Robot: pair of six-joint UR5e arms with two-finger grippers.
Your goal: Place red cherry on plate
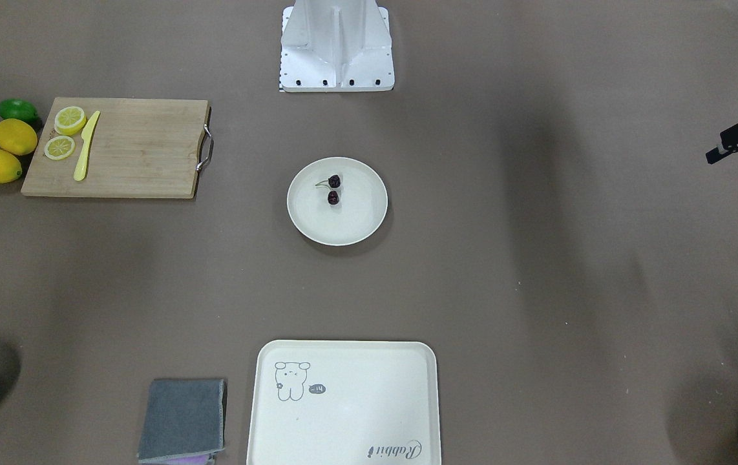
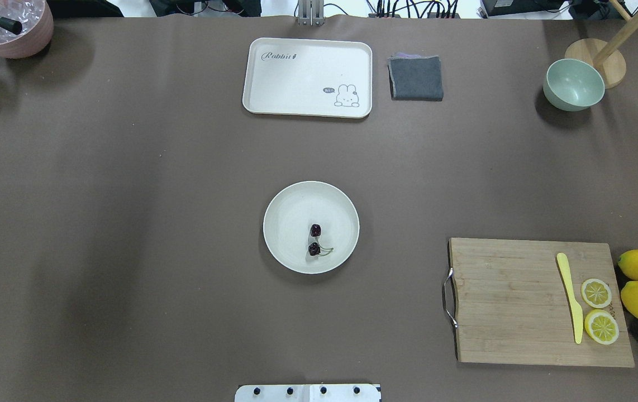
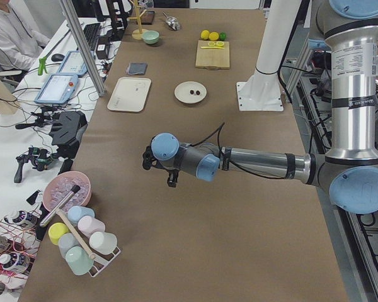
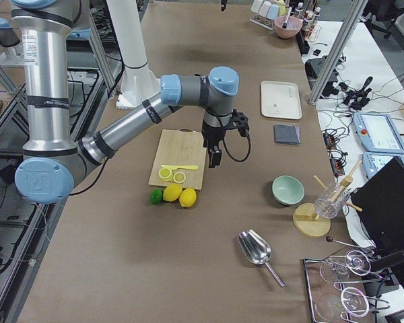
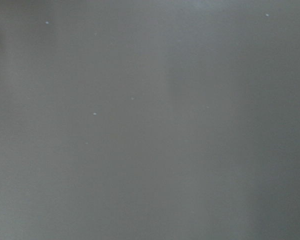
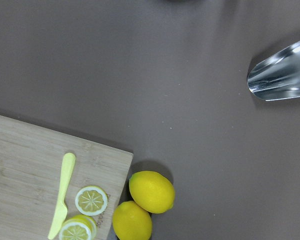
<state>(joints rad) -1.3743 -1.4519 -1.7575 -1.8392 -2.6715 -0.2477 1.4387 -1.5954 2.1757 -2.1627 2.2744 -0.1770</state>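
Clock dirs as in the overhead view, 12 o'clock = away from robot. Nearest the base, the round shallow cream-white plate point(image 2: 291, 223) is sitting mid-table. The red cherry point(image 2: 315, 240), a pair of tiny dark-maroon round fruits w/ thin greenish stems, is already lying inside it, toward 6 o'clock of the plate's centre. The pair's long axis is running approx. 12-to-6, stems trailing toward 4 o'clock. So the task is looking done, and the coming move is prob. just a pull-back, no fresh pick. The left gripper point(image 1: 729, 163) is hanging well apart from the plate at approx. 9 o'clock, so the cherry is lying at its 3 o'clock. Its dark fingers are looking spread w/ nothing btwn them, though the frame edge is cutting the body off. The right gripper point(image 4: 215, 160) is hovering near the rectangular bamboo cutting board point(image 2: 509, 296), approx. 4 o'clock from the plate, and is prob. the nearer one. It's showing in a side view only, but its fingers are looking apart. Farther out, the rectangular cream tray w/ rabbit drawing point(image 2: 296, 78) is lying at 12 o'clock. The left wrist view is giving only blurred brown table cover. The right wrist view is cutting off the shiny metal scoop point(image 6: 282, 75) and showing neither cherry nor plate.
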